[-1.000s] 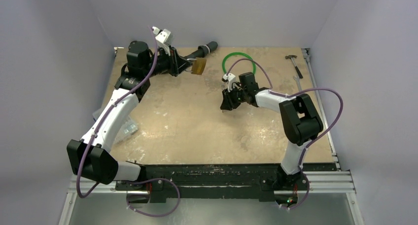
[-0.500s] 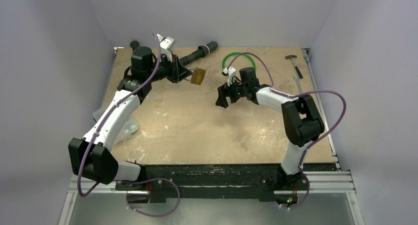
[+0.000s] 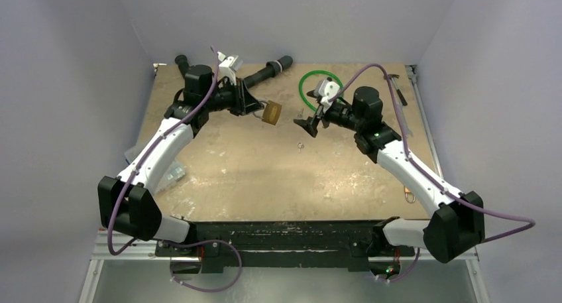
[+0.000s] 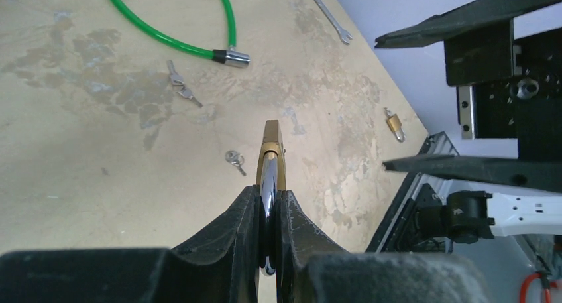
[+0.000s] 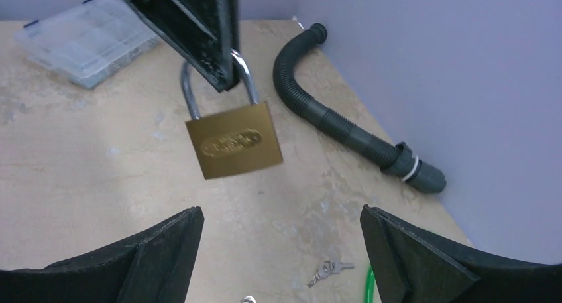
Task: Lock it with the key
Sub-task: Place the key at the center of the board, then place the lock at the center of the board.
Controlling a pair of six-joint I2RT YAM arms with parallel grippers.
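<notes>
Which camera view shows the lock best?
The right wrist view: the lock hangs from the left gripper, with its brass face and shackle plain. The left wrist view shows it only edge-on between the fingers; the top view shows it small.

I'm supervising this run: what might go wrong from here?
The lock hangs by its shackle alone from the left claw, so it may swing when pushed. The right claw is open and empty; the tiny key lies flat on the table, likely hard to pinch, and other keys invite a wrong pick.
</notes>
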